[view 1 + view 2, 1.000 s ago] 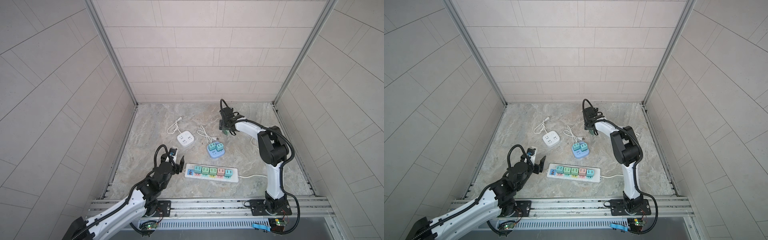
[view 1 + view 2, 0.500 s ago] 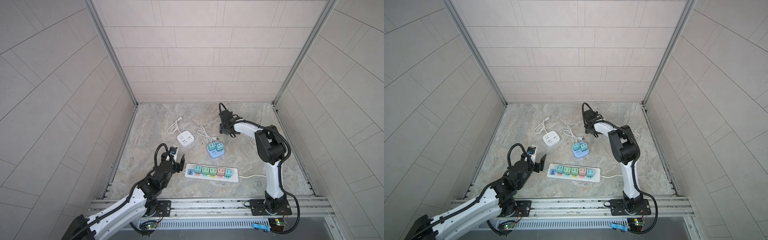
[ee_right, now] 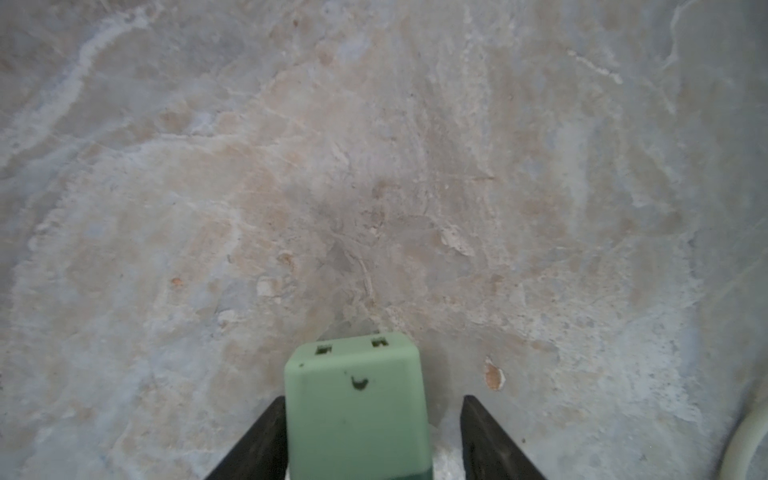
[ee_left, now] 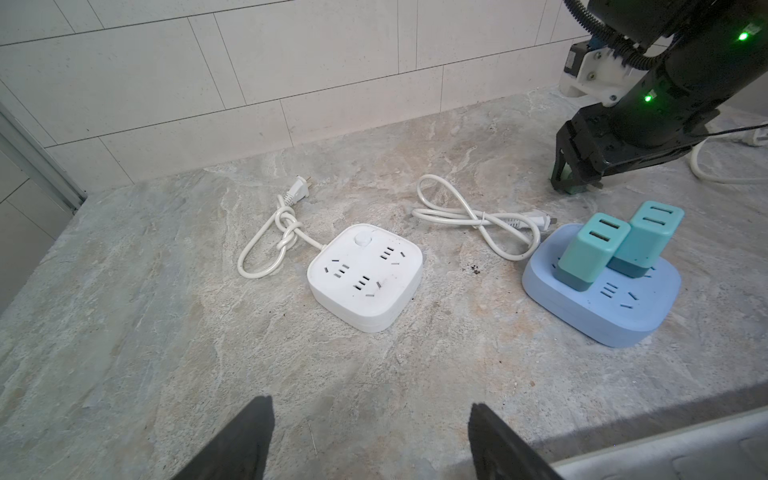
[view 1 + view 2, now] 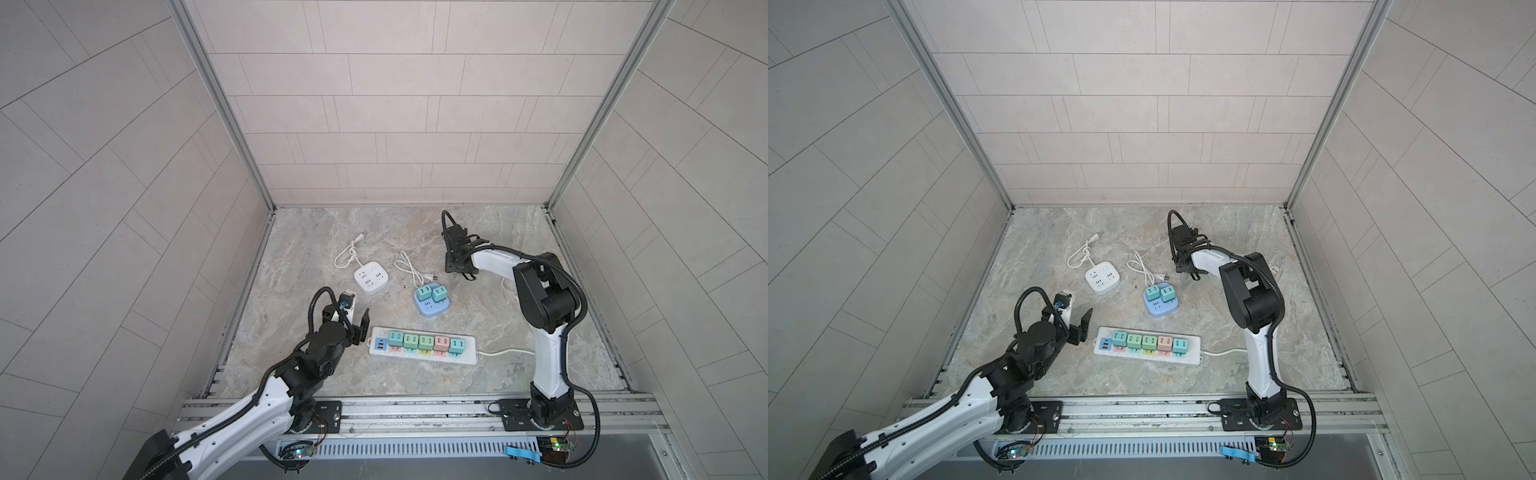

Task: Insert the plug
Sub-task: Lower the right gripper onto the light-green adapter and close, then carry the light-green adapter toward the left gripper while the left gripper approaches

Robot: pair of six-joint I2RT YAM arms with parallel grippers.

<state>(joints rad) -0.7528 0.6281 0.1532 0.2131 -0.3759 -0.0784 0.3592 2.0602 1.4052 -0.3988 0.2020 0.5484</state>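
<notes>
A pale green plug lies on the stone floor between the fingers of my right gripper. One finger touches its side and a gap shows at the other finger, so the jaws are open around it. In both top views the right gripper points down at the back, right of the blue socket block, and hides the plug. From the left wrist view a green sliver of the plug shows under it. My left gripper hovers open and empty left of the long white power strip.
A white square socket block with a knotted cord lies at back left. Two teal plugs stand in the blue block. Several coloured plugs fill the long strip; its cord runs past the right arm's base. A loose white cable lies by the blue block.
The right wrist has dipped a little lower over the floor at the back. The left arm has not moved.
</notes>
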